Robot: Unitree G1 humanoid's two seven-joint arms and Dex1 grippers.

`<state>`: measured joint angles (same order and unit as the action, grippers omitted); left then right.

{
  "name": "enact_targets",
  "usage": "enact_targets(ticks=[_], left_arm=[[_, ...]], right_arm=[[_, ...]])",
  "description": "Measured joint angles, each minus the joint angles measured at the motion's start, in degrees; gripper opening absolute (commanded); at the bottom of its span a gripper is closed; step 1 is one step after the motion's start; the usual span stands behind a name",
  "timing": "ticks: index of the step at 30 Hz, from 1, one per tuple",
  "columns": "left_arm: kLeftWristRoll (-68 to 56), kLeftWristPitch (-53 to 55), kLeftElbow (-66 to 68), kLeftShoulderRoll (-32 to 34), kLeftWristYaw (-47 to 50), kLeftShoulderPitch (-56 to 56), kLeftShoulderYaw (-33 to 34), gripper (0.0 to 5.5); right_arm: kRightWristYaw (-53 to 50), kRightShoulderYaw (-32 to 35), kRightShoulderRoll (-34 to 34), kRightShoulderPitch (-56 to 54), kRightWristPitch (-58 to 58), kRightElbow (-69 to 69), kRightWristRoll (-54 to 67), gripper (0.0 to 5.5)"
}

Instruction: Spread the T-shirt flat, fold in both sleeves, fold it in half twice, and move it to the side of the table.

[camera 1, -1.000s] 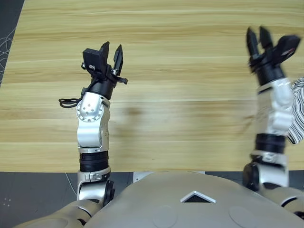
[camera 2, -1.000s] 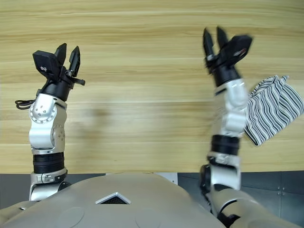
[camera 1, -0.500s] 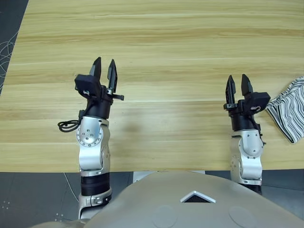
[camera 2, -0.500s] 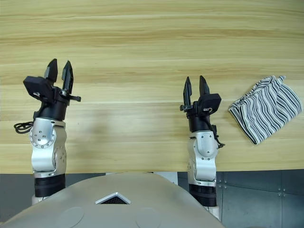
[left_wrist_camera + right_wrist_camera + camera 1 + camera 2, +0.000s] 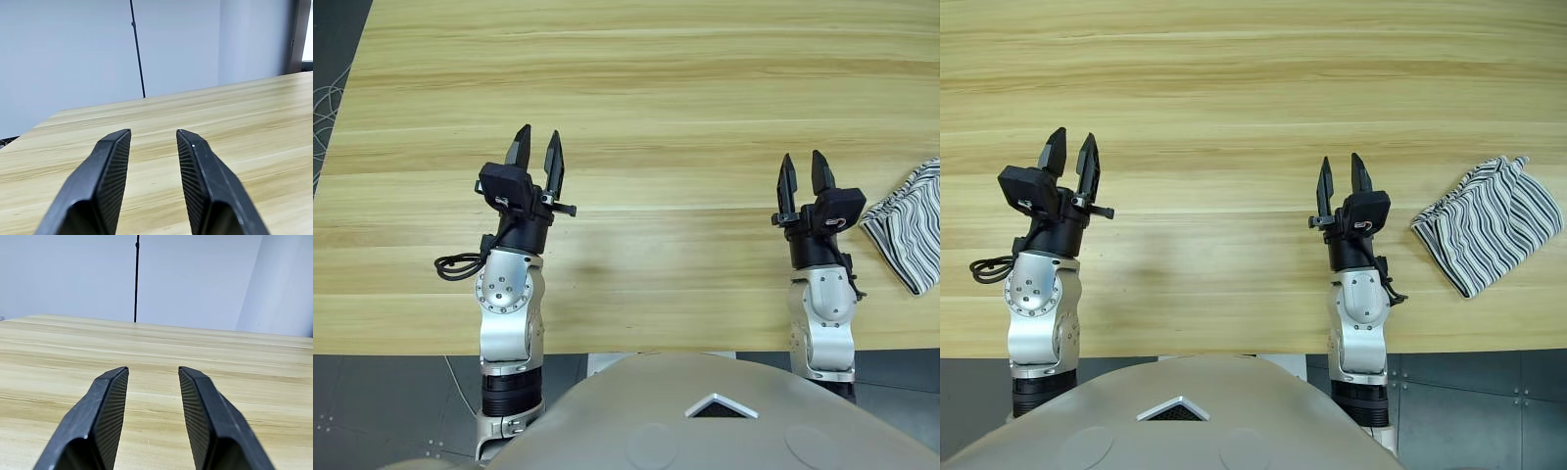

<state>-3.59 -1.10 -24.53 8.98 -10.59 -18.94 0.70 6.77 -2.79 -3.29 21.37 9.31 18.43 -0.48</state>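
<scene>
Pale wooden counter [image 5: 1234, 78], folded black-and-white striped T-shirt [image 5: 1489, 235] at its right side.
Both arms' jaws stand parted and empty; right arm [image 5: 1356, 304] is nearer, shirt just to its right.

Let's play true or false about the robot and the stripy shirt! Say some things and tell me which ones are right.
1. The left gripper and the right gripper both have their fingers open. True.
2. The right gripper is holding the striped T-shirt. False: it holds nothing, and the T-shirt lies apart from it.
3. The T-shirt is folded up small near the right side of the wooden table. True.
4. The T-shirt lies between the two arms. False: it lies to the right of the right arm.
</scene>
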Motion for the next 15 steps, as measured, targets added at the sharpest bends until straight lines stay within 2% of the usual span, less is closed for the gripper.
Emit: enact_targets(ticks=[15], left_arm=[[0.11, 1.16, 0.74, -1.93, 0.13, -0.5, -2.37, 1.74]], right_arm=[[0.05, 0.32, -0.02, 0.9, 0.98, -0.03, 0.72, 1.88]])
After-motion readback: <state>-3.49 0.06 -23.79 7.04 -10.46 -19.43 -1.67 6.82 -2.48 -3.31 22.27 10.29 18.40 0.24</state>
